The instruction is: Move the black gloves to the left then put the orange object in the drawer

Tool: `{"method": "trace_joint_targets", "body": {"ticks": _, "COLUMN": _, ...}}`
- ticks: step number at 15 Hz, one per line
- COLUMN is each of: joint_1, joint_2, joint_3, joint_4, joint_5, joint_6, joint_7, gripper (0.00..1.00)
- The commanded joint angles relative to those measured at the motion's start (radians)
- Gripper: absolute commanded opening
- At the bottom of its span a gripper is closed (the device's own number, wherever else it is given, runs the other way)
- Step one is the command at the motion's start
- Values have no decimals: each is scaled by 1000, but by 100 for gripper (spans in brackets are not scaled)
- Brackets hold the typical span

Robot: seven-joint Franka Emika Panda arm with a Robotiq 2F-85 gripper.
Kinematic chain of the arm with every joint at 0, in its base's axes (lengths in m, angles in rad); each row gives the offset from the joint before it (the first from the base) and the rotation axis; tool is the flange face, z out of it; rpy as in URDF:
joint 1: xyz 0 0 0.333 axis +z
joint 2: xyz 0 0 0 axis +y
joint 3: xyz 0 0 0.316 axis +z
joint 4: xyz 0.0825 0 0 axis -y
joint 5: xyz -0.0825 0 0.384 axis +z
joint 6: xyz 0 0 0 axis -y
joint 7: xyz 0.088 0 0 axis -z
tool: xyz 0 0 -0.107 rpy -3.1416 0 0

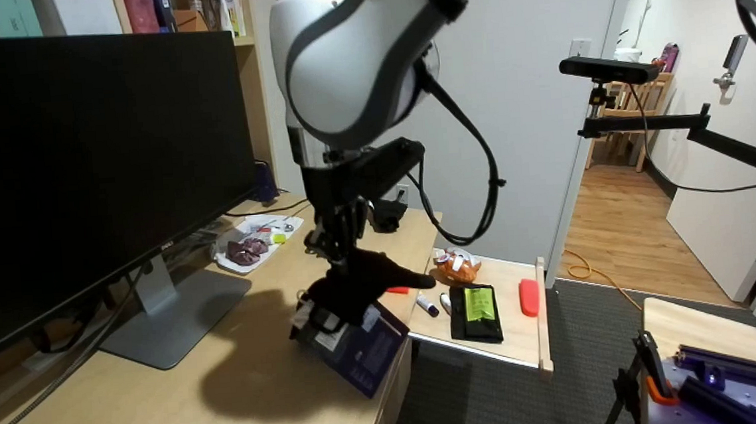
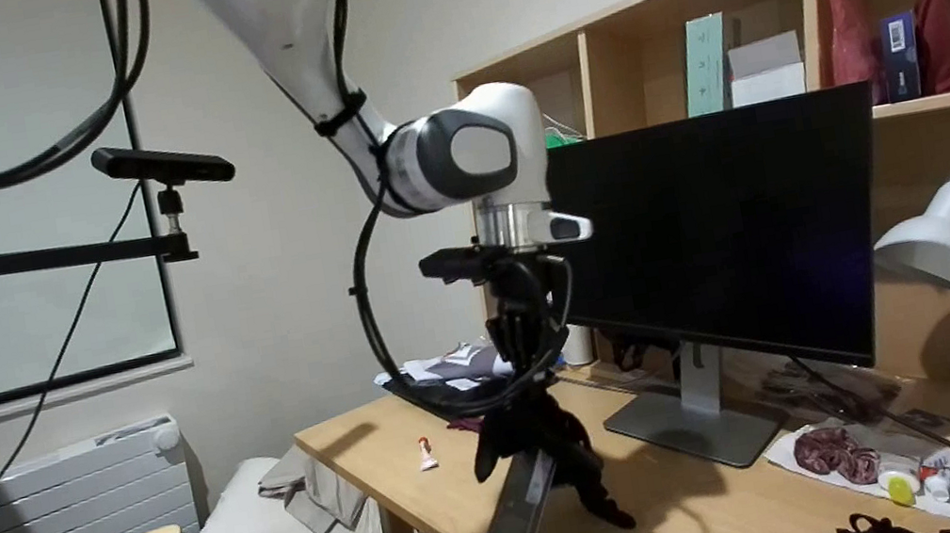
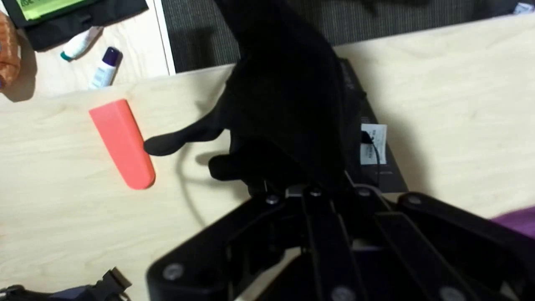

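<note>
The jointed black fingers (image 3: 328, 242) pinch the floppy, matte-black fabric gloves (image 3: 288, 100) over the light-wood bench (image 3: 54, 217). The slim orange-red bar (image 3: 123, 144) lies on the bench near the pulled-out, shallow light-wood drawer (image 1: 542, 320).

Monitor (image 1: 95, 158), lower bezel, in an exterior view: maker's name, which I read as DELL. Dark flat package (image 1: 369, 355), white label (image 3: 379, 139): print too small for me to read. Green packet (image 1: 479, 303): dark lettering in the wrist view, illegible to me.

arm (image 1: 335, 75) white, grey-trimmed | black cables (image 1: 492, 164) strapped alongside | silver wrist collar (image 2: 503, 226) | hand (image 3: 321, 190) black, silver screws (image 3: 173, 271)
</note>
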Motion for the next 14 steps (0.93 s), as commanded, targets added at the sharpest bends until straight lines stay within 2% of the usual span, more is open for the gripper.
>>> {"method": "trace_joint_targets", "body": {"ticks": 1, "joint_1": 13, "joint_2": -130, "joint_3": 20, "joint_4": -255, "joint_5": -55, "joint_6": 138, "joint_7": -70, "gripper": 6}}
{"method": "trace_joint_targets", "body": {"ticks": 3, "joint_1": 14, "joint_2": -158, "joint_3": 37, "joint_4": -338, "joint_5": -38, "joint_6": 209, "joint_7": -114, "gripper": 6}}
{"method": "trace_joint_targets", "body": {"ticks": 7, "joint_1": 21, "joint_2": -200, "joint_3": 71, "joint_4": -420, "joint_5": 28, "joint_6": 281, "joint_7": -189, "gripper": 6}}
{"method": "trace_joint_targets", "body": {"ticks": 11, "joint_1": 47, "joint_2": -274, "joint_3": 107, "joint_4": -412, "joint_5": 140, "joint_6": 228, "joint_7": -191, "gripper": 6}}
{"method": "trace_joint_targets", "body": {"ticks": 12, "joint_1": 45, "joint_2": -277, "joint_3": 98, "joint_4": -387, "joint_5": 131, "joint_6": 189, "joint_7": -187, "gripper": 6}}
{"method": "trace_joint_targets", "body": {"ticks": 13, "joint_1": 48, "joint_2": -228, "joint_3": 97, "joint_4": -391, "joint_5": 101, "joint_6": 240, "joint_7": -163, "gripper": 6}}
{"method": "trace_joint_targets", "body": {"ticks": 14, "joint_1": 51, "joint_2": -245, "joint_3": 97, "joint_4": -386, "joint_5": 106, "joint_6": 223, "joint_7": -163, "gripper": 6}}
